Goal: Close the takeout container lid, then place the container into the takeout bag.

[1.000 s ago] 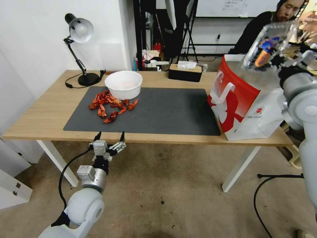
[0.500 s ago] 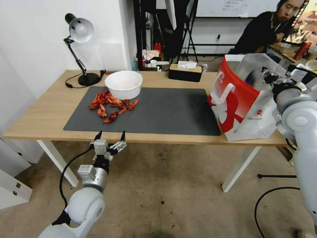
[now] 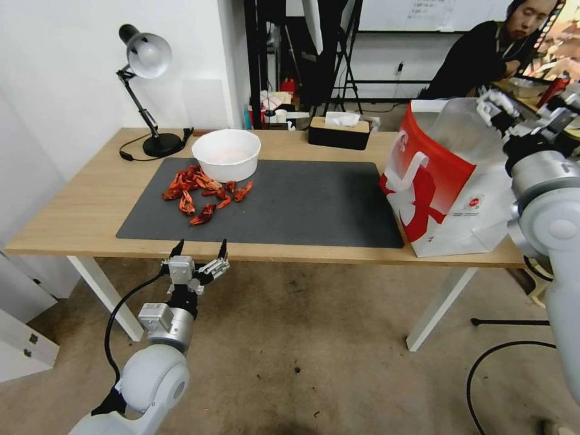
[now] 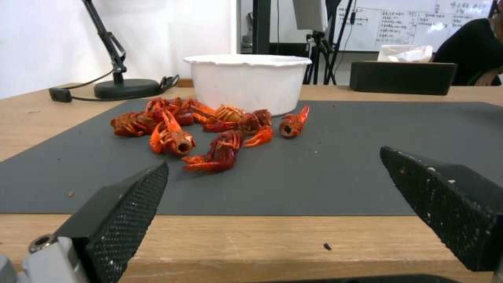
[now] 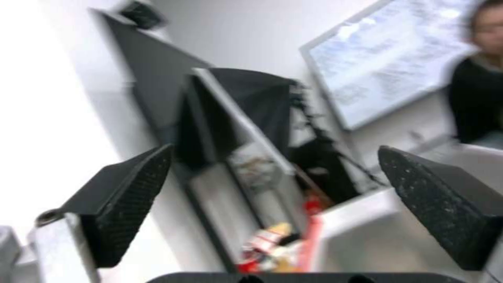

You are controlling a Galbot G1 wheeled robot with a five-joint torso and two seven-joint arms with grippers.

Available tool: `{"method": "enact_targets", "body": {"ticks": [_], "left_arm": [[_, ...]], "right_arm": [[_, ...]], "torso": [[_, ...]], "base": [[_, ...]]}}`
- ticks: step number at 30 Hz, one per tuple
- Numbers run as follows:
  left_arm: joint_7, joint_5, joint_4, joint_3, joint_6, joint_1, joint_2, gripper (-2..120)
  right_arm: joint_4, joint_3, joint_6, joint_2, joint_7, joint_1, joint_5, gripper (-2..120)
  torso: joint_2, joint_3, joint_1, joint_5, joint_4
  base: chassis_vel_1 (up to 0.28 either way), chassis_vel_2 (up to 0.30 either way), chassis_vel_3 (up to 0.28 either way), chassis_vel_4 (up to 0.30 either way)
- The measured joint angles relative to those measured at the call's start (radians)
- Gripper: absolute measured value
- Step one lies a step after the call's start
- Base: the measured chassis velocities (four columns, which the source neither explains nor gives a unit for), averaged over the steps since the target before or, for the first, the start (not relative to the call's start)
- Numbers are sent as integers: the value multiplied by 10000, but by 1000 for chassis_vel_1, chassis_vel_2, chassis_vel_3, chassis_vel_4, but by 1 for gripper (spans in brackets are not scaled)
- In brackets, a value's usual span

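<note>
The right gripper (image 3: 513,112), jaws now spread and empty, has risen above the takeout bag (image 3: 444,181); the container is likely dropped inside

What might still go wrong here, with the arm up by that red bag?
The right pincer, open and empty, hangs at the mouth of the takeout bag; pulling away, it could snag the foil lining and tip the bag. The bag stands close to the table's front edge, so a nudge might send it off.
</note>
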Motion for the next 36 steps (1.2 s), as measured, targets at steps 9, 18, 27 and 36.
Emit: {"method": "enact_targets", "body": {"ticks": [9, 18, 27, 36], "left_arm": [[-1, 49, -19, -15, -42, 70, -105, 100], [0, 62, -52, -34, -25, 96, -179, 100], [10, 59, 15, -31, -24, 82, -302, 100], [41, 61, 81, -120, -132, 205, -358, 100]], "right_arm": [[1916, -721, 207, 48, -1698, -2550, -3284, 100], [2278, -1268, 606, 854, -1241, -5050, -7315, 100], [1815, -2082, 1407, 1497, 355, -6676, -9175, 100], [992, -2847, 2167, 2011, 837, -7146, -9670, 100]], "torso": [[0, -1, -1, -1, -1], [0, -2, -1, 1, -2], [0, -1, -1, 0, -1], [0, -2, 1, 0, 0]], "base": [[0, 0, 0, 0], [0, 0, 0, 0], [0, 0, 0, 0], [0, 0, 0, 0]]}}
